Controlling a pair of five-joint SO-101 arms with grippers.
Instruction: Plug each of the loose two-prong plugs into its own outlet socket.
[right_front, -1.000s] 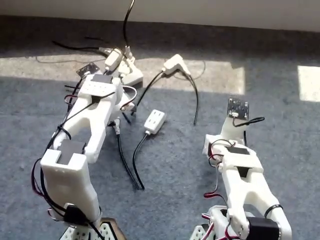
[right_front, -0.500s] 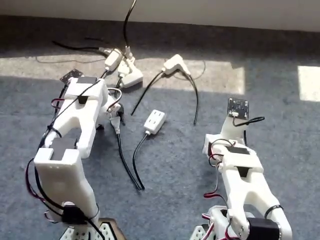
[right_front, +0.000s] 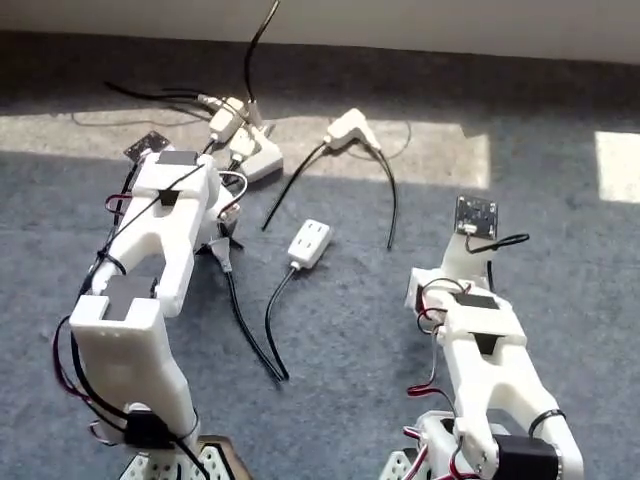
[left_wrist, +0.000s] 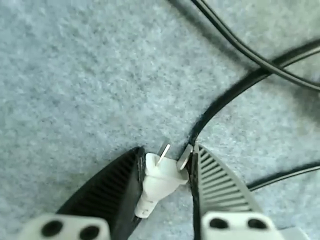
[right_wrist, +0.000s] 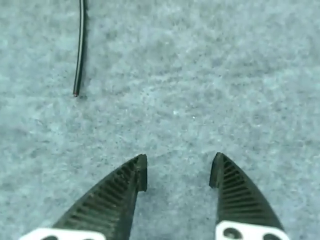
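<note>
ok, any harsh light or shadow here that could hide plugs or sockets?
High view: a sunlit band crosses the far side, and the white plug cluster and adapter in it look washed out; the outlet block lies in shade and reads clearly. Left wrist view: even light, the plug plain in the left gripper. Right wrist view: even, no glare.

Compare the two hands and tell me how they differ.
The left hand is shut on a white two-prong plug; the right hand is open and empty. The left hand sits beside black cords; the right hand has one thin cord end nearby. Both have black ribbed fingers above carpet.
</note>
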